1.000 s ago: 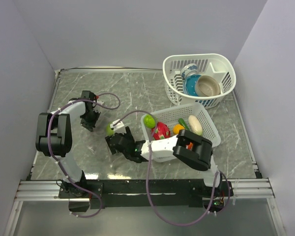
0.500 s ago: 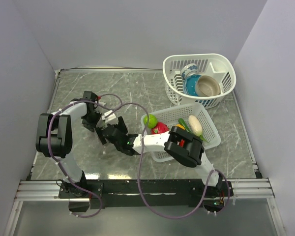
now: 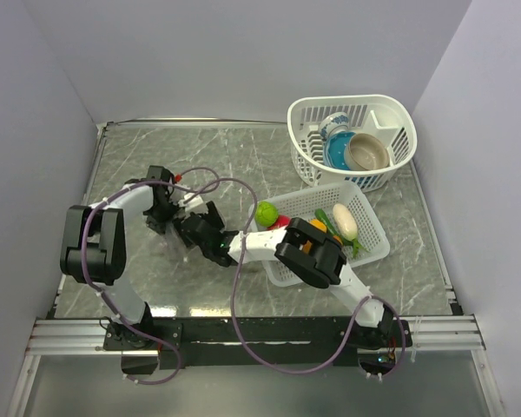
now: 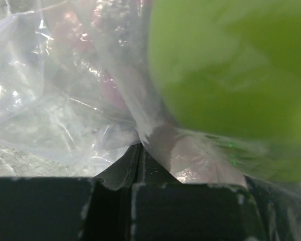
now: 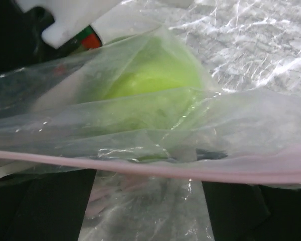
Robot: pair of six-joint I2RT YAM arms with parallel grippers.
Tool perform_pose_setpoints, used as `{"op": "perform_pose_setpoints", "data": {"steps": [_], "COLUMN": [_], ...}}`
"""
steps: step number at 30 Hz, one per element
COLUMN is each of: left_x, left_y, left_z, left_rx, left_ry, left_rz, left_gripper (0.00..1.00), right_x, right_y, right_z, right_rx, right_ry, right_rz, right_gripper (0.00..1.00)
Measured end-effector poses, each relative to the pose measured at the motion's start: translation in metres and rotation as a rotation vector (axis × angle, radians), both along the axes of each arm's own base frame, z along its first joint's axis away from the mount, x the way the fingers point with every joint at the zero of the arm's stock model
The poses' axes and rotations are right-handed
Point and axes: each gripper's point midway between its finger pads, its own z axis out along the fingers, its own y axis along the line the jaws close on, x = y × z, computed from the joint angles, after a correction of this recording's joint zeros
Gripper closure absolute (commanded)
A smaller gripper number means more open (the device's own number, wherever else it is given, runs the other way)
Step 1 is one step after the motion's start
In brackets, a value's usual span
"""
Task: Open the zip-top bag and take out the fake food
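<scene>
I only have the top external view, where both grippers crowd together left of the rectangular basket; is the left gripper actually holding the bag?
Observer: Yes. In the left wrist view the left gripper is shut on a fold of the zip-top bag.
Operator: Thank you. Is any food inside it?
Observer: A green ball sits behind the film, close to that pinch.
Operator: And where is the zip strip?
Observer: In the right wrist view the pinkish zip strip runs across between the open fingers of the right gripper.
</scene>
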Motion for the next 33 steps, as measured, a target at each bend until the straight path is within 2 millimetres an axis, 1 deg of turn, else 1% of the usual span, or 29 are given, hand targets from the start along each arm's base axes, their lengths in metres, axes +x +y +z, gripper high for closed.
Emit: {"op": "perform_pose_setpoints", "data": {"steps": [1,3,4,6,7,10,13,15,16,17,19,21,23,24,25,27,30,33], "left_x": [-0.001,-0.003,-0.004,-0.005,-0.005,-0.005,-0.006,-0.005,-0.005,-0.006,-0.007,-0.008,-0.008,-0.007,-0.002,0.013,0.049,0.073], "left_y": [0.000,-0.001,-0.001,-0.001,-0.001,-0.001,-0.001,-0.001,-0.001,-0.001,-0.001,-0.001,-0.004,-0.005,-0.007,-0.010,-0.018,-0.028], "left_z": [0.000,0.000,0.000,0.000,0.000,0.000,0.000,0.000,0.000,0.000,0.001,0.002,0.008,0.012,0.021,0.042,0.093,0.130], "left_rx": [-0.002,-0.004,-0.006,-0.006,-0.006,-0.006,-0.004,-0.003,-0.004,-0.005,-0.005,-0.009,-0.024,-0.033,-0.046,-0.075,-0.140,-0.205], "left_ry": [0.001,0.004,0.007,0.009,0.011,0.012,0.012,0.011,0.012,0.013,0.018,0.027,0.040,0.041,0.033,-0.012,-0.148,-0.254], "left_rz": [-0.001,-0.004,-0.005,-0.007,-0.007,-0.003,0.008,0.014,0.017,0.019,0.021,0.026,0.036,0.041,0.047,0.061,0.067,0.067], "left_gripper": [0.99,0.99,0.99,0.99,0.99,0.99,0.99,0.99,0.99,0.99,0.99,0.99,0.99,0.99,0.99,0.99,0.99,0.99], "right_x": [0.000,-0.003,-0.006,-0.014,-0.018,-0.029,-0.042,-0.050,-0.053,-0.055,-0.057,-0.057,-0.055,-0.054,-0.054,-0.056,-0.057,-0.057], "right_y": [0.000,-0.003,-0.008,-0.018,-0.024,-0.037,-0.049,-0.052,-0.053,-0.053,-0.048,-0.045,-0.037,-0.035,-0.034,-0.035,-0.036,-0.036], "right_z": [0.001,0.002,0.001,0.002,0.004,0.024,0.054,0.073,0.082,0.088,0.094,0.090,0.082,0.078,0.073,0.063,0.055,0.054], "right_rx": [0.008,0.016,0.016,0.018,0.017,0.043,0.095,0.137,0.158,0.174,0.192,0.179,0.166,0.158,0.147,0.126,0.113,0.116], "right_ry": [-0.002,-0.002,0.002,0.011,0.016,0.004,-0.020,-0.037,-0.047,-0.053,-0.060,-0.052,-0.041,-0.036,-0.028,-0.013,0.002,0.008], "right_rz": [0.003,0.017,0.024,0.035,0.038,0.044,0.054,0.065,0.070,0.073,0.082,0.087,0.095,0.099,0.101,0.102,0.099,0.095], "right_gripper": [0.32,0.41,0.49,0.55,0.59,0.64,0.65,0.60,0.55,0.53,0.50,0.50,0.51,0.51,0.51,0.51,0.51,0.52]}}
